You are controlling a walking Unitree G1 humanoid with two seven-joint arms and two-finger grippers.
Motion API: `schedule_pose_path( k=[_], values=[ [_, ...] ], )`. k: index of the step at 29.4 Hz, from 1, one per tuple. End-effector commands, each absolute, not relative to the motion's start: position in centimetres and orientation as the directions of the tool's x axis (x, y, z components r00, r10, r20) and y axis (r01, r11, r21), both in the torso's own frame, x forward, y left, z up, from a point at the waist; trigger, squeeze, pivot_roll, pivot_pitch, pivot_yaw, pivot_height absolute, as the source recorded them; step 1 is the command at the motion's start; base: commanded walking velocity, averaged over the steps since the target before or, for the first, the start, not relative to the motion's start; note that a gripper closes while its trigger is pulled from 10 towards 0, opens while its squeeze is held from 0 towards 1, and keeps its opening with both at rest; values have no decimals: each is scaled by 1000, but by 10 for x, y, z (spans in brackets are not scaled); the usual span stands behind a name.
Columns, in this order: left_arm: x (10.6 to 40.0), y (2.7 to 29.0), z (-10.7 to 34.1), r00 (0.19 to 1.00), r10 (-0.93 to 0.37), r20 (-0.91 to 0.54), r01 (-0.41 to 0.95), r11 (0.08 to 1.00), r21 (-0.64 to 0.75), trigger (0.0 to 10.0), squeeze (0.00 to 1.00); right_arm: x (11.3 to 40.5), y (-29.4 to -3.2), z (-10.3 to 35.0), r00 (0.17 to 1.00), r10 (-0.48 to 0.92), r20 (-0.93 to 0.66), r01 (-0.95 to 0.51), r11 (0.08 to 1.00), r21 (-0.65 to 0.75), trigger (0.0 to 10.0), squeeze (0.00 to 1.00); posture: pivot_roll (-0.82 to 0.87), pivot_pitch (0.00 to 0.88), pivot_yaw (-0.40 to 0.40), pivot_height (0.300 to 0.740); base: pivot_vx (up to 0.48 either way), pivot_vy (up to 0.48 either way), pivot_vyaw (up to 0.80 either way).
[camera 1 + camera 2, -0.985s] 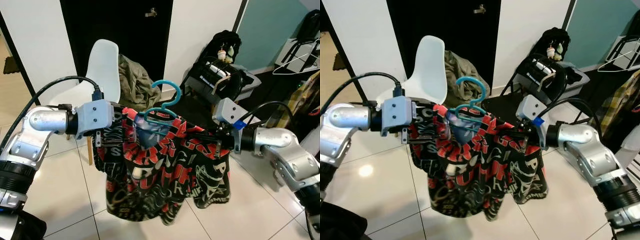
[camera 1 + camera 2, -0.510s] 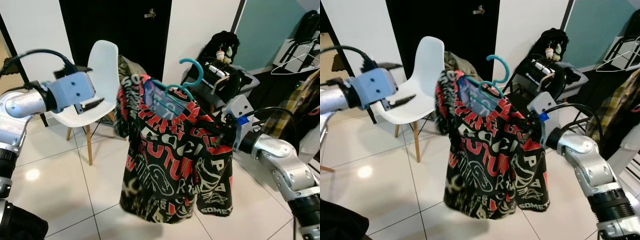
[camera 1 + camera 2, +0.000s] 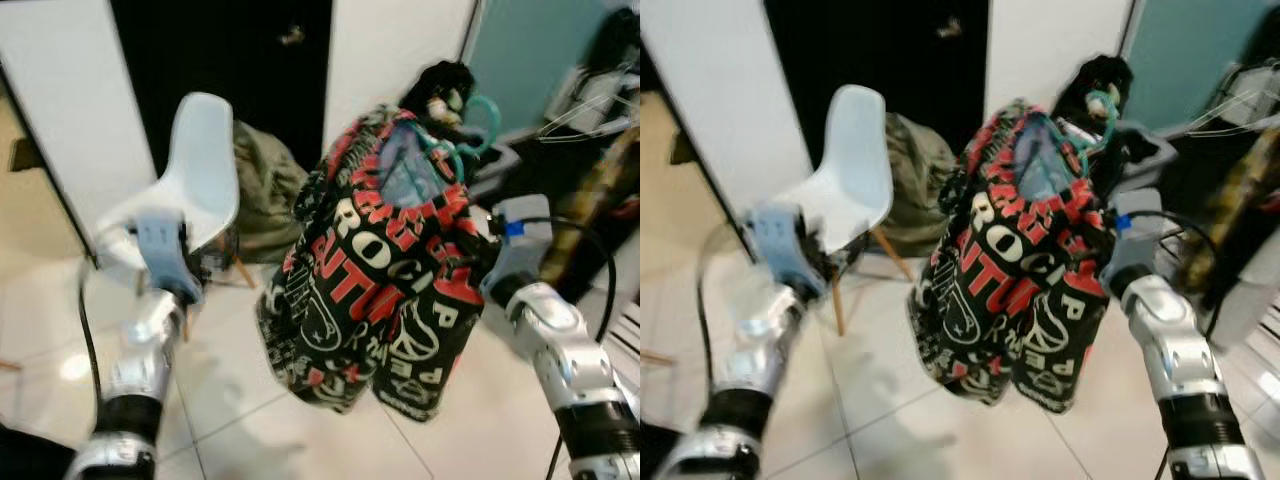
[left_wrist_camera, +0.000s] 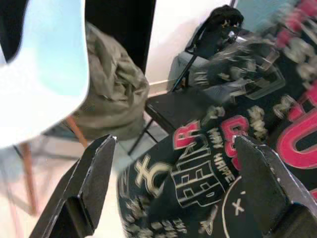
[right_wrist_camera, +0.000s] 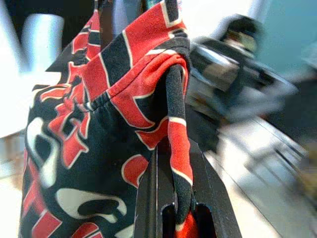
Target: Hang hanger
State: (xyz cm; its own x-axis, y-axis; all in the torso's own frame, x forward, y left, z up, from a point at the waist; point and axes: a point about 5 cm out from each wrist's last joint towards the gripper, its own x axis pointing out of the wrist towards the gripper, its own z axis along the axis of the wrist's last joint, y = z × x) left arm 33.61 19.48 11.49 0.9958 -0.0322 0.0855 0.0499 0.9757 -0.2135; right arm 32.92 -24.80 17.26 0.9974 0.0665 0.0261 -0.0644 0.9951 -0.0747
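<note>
**A:** Black, red and white, that printed shirt (image 3: 385, 270) hung high at the centre-right, draped on a teal hanger (image 3: 462, 135) whose hook poked up at the far right of the collar.

**B:** And the right gripper (image 5: 171, 163)?

**A:** Clamped narrow on the shirt's shoulder edge, fabric pinched between its black fingers (image 5: 148, 198), right of the garment.

**B:** The left gripper (image 4: 173, 163)?

**A:** Spread wide, holding nothing, low on the left beside the white chair (image 3: 195, 190), well apart from the shirt.

**B:** Behind it all?

**A:** An olive garment (image 3: 262, 185) was heaped against the dark doorway (image 3: 220, 60), on pale floor tiles (image 3: 240, 410). The head views were blurred.
</note>
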Motion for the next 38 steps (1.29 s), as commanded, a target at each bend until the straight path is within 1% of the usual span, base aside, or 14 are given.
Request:
schedule_pose_path(
  k=[1,2,3,5,6,8,12,14,16,17,18,20,30,38],
  values=[
    [335,192,123,991,-45,125,66,983,-172,10000,0,326,-260,175,997,-22,74,27,997,-66,10000,0,-87,0,-12,740,0,0,-781],
    [332,189,122,989,-77,123,92,988,-120,10000,0,325,-262,172,997,-45,67,49,997,-67,10000,0,-87,0,-11,740,0,0,-781],
    [332,189,122,989,-77,123,92,988,-120,10000,0,325,-262,172,997,-45,67,49,997,-67,10000,0,-87,0,-11,740,0,0,-781],
    [329,187,119,983,-149,108,145,988,44,10000,0,323,-265,165,992,-113,62,116,992,-44,10000,0,-96,0,-5,740,0,0,-781],
    [329,187,119,983,-149,108,145,988,44,10000,0,323,-265,165,992,-113,62,116,992,-44,10000,0,-96,0,-5,740,0,0,-781],
    [327,184,117,982,-170,87,162,983,90,10000,0,322,-265,153,983,-180,43,180,984,-4,10000,0,-95,0,-8,740,0,0,-784],
    [326,180,115,983,-167,78,161,984,72,10000,0,319,-262,137,974,-227,1,227,974,12,10000,0,-91,0,-13,740,0,0,-788],
    [326,180,115,983,-167,78,161,984,72,10000,0,319,-262,137,974,-227,1,227,974,12,10000,0,-91,0,-13,740,0,0,-788],
    [324,183,113,990,-117,83,117,993,7,10000,0,316,-265,132,966,-258,-8,258,966,-13,10000,0,-96,0,-22,740,0,0,-394],
    [324,183,113,990,-117,83,117,993,7,10000,0,316,-265,132,966,-258,-8,258,966,-13,10000,0,-96,0,-22,740,0,0,0],
    [324,185,112,992,-95,85,98,995,-25,10000,0,316,-268,132,963,-268,-6,268,963,-14,10000,0,-96,0,-22,740,0,0,0],
    [325,185,112,994,-71,82,74,997,-28,10000,0,317,-270,134,961,-278,4,278,960,-19,10000,0,-95,0,-28,740,362,0,0],
    [326,180,113,991,-99,86,99,995,-6,10000,0,317,-272,134,951,-310,18,310,951,-15,10000,0,-96,0,-21,740,480,0,0],
    [327,176,114,987,-134,91,134,991,12,10000,0,316,-276,131,944,-330,1,330,944,-12,10000,0,-98,0,-18,740,480,0,-761]
  ],
)
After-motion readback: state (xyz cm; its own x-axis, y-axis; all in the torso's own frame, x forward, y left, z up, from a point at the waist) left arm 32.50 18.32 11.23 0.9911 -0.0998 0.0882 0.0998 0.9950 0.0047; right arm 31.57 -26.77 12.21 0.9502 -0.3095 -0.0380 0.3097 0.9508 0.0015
